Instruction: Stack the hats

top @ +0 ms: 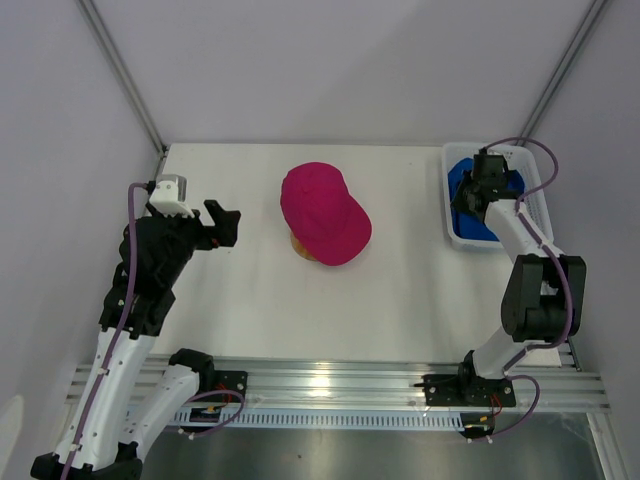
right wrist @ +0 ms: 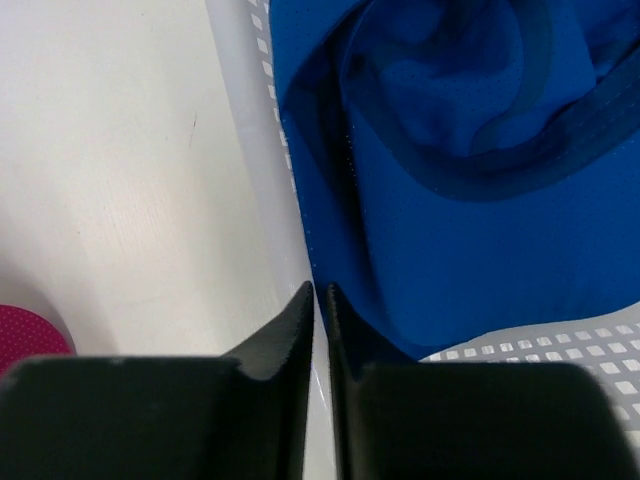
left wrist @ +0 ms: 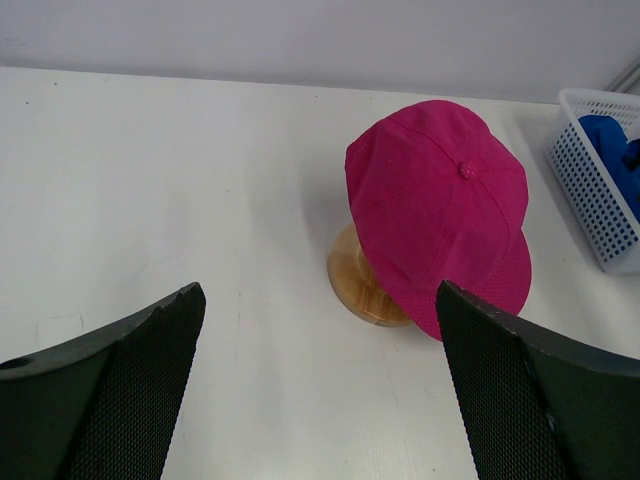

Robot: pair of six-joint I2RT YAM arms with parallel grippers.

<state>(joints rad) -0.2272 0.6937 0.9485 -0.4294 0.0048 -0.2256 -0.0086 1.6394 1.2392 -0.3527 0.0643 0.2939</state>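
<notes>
A magenta-pink hat (top: 322,212) sits on a wooden stand (top: 300,245) at the table's middle; it also shows in the left wrist view (left wrist: 440,210) with the stand's base (left wrist: 365,285) under it. Blue hat fabric (top: 470,225) lies in the white mesh basket (top: 538,200); I cannot tell the two blue hats apart (right wrist: 470,150). My left gripper (top: 222,225) is open and empty, left of the pink hat (left wrist: 320,300). My right gripper (top: 478,188) is over the basket's left wall, its fingers nearly together at the blue hat's edge (right wrist: 320,290).
The basket stands at the table's back right, its mesh wall (right wrist: 255,120) right under my right fingers; it also shows in the left wrist view (left wrist: 600,210). A sliver of the pink hat (right wrist: 25,335) shows at the right wrist view's lower left.
</notes>
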